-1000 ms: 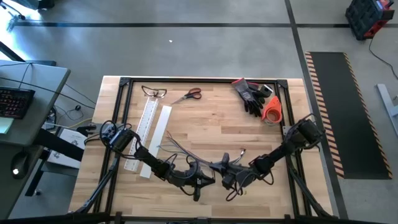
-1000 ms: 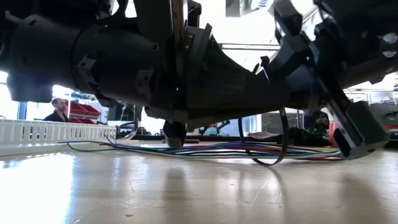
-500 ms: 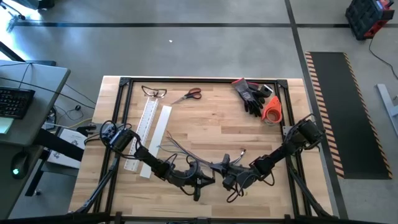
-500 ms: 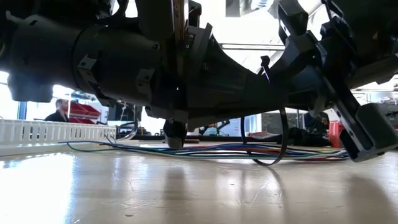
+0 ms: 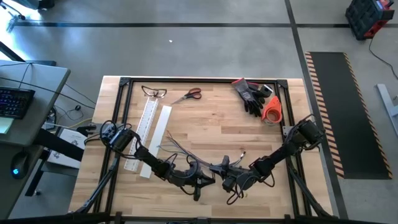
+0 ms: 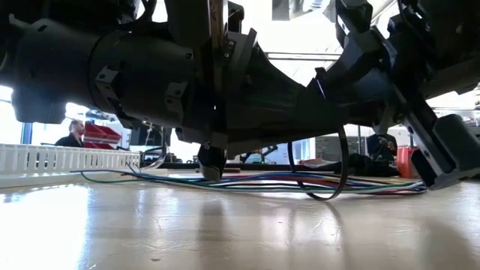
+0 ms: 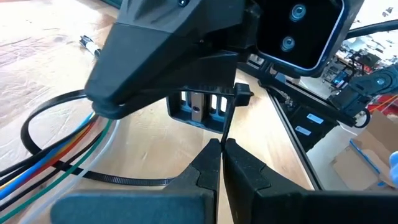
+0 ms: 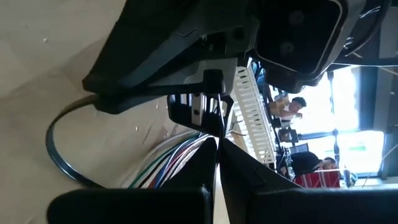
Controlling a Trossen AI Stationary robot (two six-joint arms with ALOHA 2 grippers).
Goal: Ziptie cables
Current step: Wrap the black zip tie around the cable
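Down near the counter's six o'clock edge, the left end effector and the right end effector meet almost nose to nose, both arms reaching in low from the two sides. Each is pinched fully closed, and each wrist view shows a thin black zip tie running up between the closed fingers, so both appear to be nipping the same strap. From the left wrist view the zip tie's tail trails across the wood and curls into a loop around the cables; the low view shows that loop hanging from the arms and dipping under the bundle. The cables lie flat on the counter at about seven o'clock from its centre, blue, green and reddish strands side by side (the colours show best from table height), their loose ends fanning toward the white slotted channel at nine o'clock. Farther out, scissors and safety glasses sit toward eleven o'clock, with black gloves and an orange tape roll toward one o'clock. Beyond the counter, a person sits in the room.
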